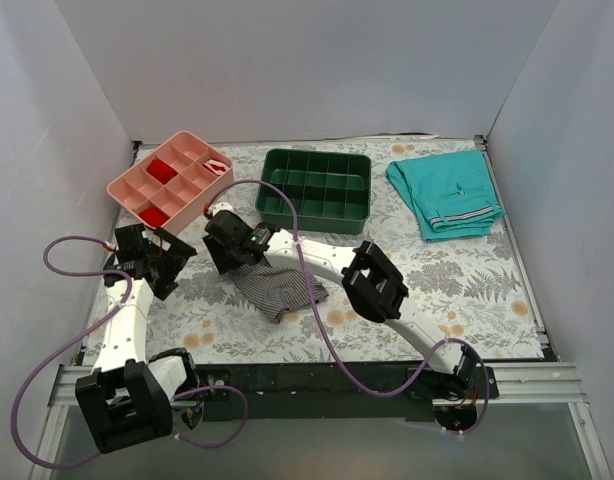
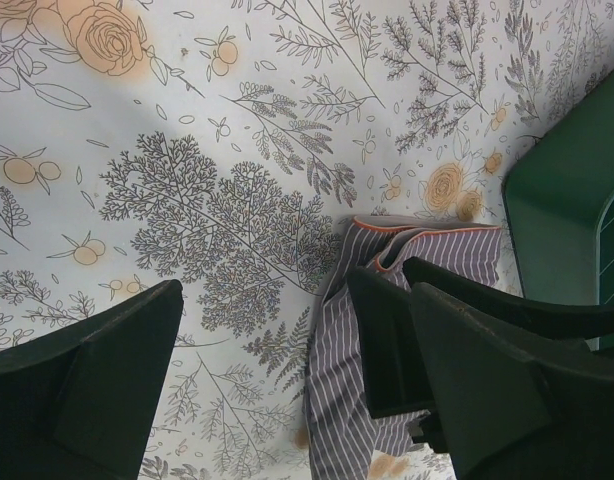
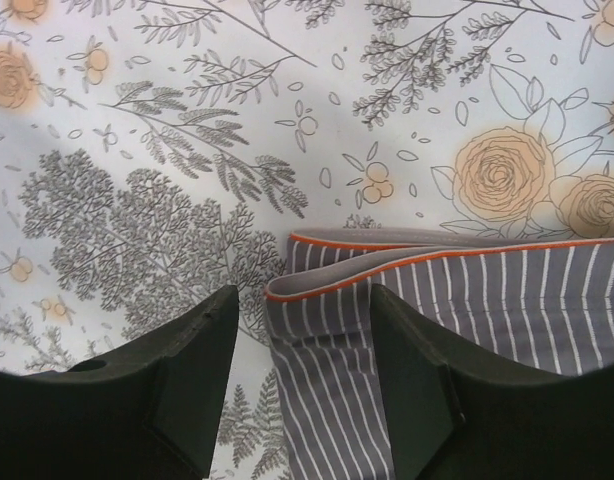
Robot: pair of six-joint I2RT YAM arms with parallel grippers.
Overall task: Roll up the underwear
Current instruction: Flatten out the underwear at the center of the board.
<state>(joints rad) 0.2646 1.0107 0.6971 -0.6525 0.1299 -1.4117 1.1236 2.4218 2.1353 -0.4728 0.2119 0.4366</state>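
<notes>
The underwear (image 1: 285, 290) is a crumpled grey pinstriped bundle on the floral cloth, left of centre. My right gripper (image 1: 230, 256) reaches across to its left end. In the right wrist view the right gripper (image 3: 302, 345) stands open, its fingers either side of the orange-edged waistband corner of the underwear (image 3: 547, 300). The left finger is clear of the cloth. My left gripper (image 1: 155, 262) hovers just left of the bundle, wide open. In its own view the left gripper (image 2: 297, 340) has the striped underwear (image 2: 347, 390) edge lying between its fingers, with the right gripper's dark finger on top.
A pink divided tray (image 1: 137, 180) with red pieces sits at the back left. Behind the bundle is a green divided bin (image 1: 317, 215), also seen as the green bin (image 2: 567, 200). Folded teal shorts (image 1: 447, 192) lie at the back right.
</notes>
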